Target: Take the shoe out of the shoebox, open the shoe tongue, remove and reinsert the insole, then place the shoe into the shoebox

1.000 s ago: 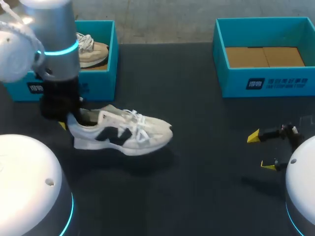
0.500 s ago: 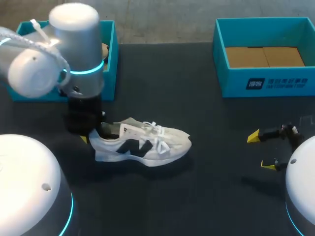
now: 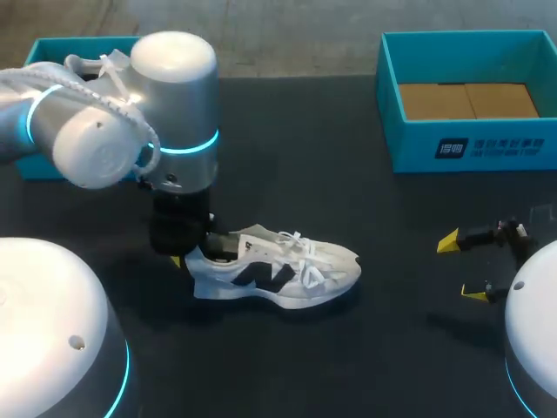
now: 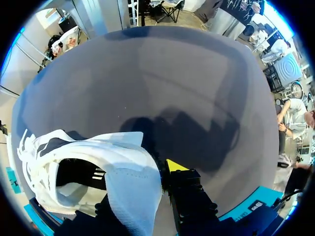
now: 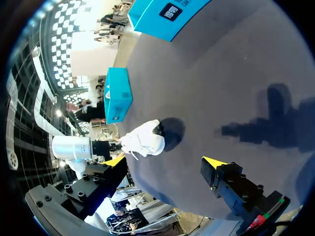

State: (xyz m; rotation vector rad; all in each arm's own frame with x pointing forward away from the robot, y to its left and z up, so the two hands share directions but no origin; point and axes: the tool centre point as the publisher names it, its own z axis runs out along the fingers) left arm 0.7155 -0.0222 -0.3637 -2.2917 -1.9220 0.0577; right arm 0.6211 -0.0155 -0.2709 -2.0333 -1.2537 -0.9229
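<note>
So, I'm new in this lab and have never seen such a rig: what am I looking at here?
It is a robot with two arms at a dark table. The head view looks down from above and behind; each round picture comes from a camera on one wrist, looking along its fingers. The left gripper is shut on the heel of a white shoe: one yellow-tipped finger shows outside the heel, the other seems to be inside. The right gripper is open and empty. Two blue shoeboxes stand at the far edge: the right shoebox shows only its cardboard floor, the left shoebox is mostly hidden behind the left arm.
</note>
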